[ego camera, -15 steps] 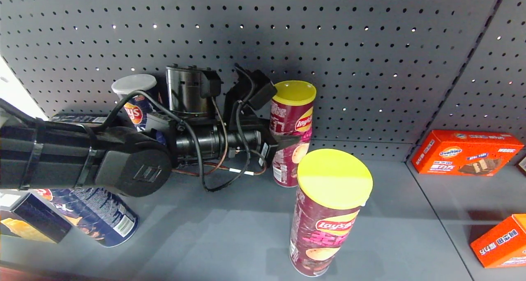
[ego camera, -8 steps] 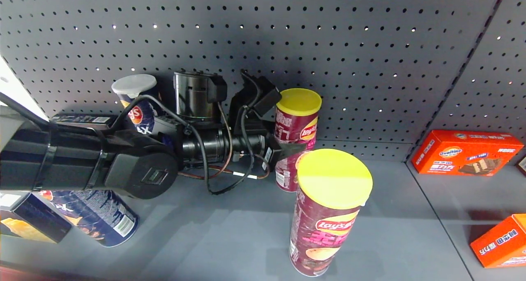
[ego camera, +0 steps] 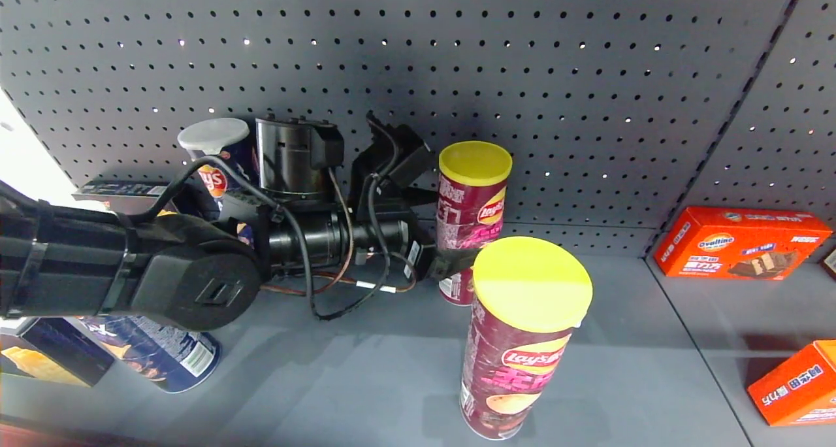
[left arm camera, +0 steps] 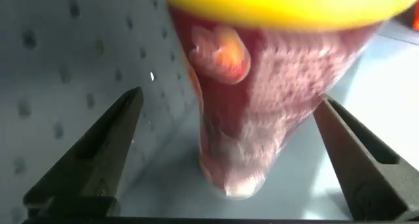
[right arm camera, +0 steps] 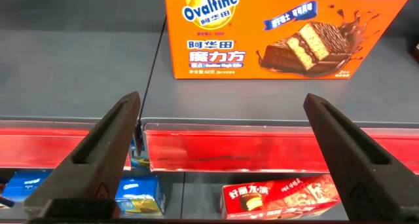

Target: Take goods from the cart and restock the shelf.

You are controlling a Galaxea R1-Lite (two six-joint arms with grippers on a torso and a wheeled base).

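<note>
Can status: rear chips can (ego camera: 473, 202), maroon with a yellow lid, stands upright on the grey shelf (ego camera: 366, 368), close to the pegboard (ego camera: 522, 74). Left gripper (left arm camera: 229, 98) is spread wide with one finger on each side of that can; the left wrist view shows a gap on both sides, no contact seen. Front chips can (ego camera: 519, 355), same type, is upright nearer the shelf edge, apart from the gripper. Blue can (ego camera: 212, 133) with a clear lid is upright by the pegboard behind the left arm. Second blue can (ego camera: 170, 352) stands upright at front left, beside a dark box (ego camera: 46, 359). Next bay to the right: back orange box (ego camera: 741, 241) and front orange box (ego camera: 793, 381). Right gripper (right arm camera: 219, 98) is spread too, holding nothing, facing an orange carton (right arm camera: 281, 31) on a shelf level with a red edge strip (right arm camera: 262, 152).
</note>
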